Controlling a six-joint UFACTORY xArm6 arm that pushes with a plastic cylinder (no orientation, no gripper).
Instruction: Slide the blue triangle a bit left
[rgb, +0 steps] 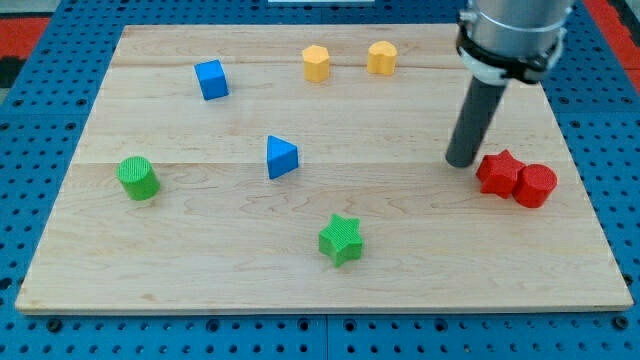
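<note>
Camera view: one wooden board (330, 250) on a blue perforated base, eight blocks spread across it.
Jaws: none fitted — the arm ends in a plain rod, so there is nothing to spread or press together.
My tip (462, 163): resting at board height in the view's right half, just left of the red star (499, 172), close to it; contact cannot be confirmed.
Blue triangle (281, 157): near the board's middle, slightly toward the view's left, well apart from my tip, with bare wood on all sides.
Triangle heading: its pointed end faces the view's right, toward my tip, so a leftward push would likely meet a narrow edge and may turn the block.
Red cylinder (535, 185): touching the red star on its right side; the pair sits near the board's right edge.
Yellow blocks: one (316, 62) and another (381, 57) near the view's top, apart from each other; exact shapes unclear.
Blue cube (211, 79): upper left area.
Green cylinder (138, 178): left side of the board.
Green star (341, 239): below and to the right of the triangle.
Step in hand: judged as approach — my tip is on the correct side, the view's right of the triangle, for a leftward push.
Path: nothing lies between tip and triangle.
</note>
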